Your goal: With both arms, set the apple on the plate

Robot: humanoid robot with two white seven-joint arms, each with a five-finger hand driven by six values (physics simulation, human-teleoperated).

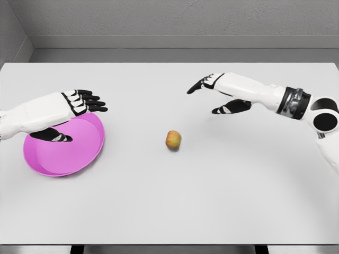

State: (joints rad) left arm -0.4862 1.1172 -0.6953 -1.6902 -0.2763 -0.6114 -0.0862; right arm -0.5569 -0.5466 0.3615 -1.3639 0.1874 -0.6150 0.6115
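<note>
Left hand [74, 108] over the pink plate [85, 156] near the surface's [212, 201] left edge, fingers spread, holding nothing. Apple [173, 140] lies mid-surface, untouched. Right hand [212, 90] hovers toward the far right, fingers apart, empty, well apart from the apple.

Apple [173, 140] mid-table [212, 211], plate [79, 159] well left under left hand [74, 114], right hand [217, 92] behind-right.
</note>
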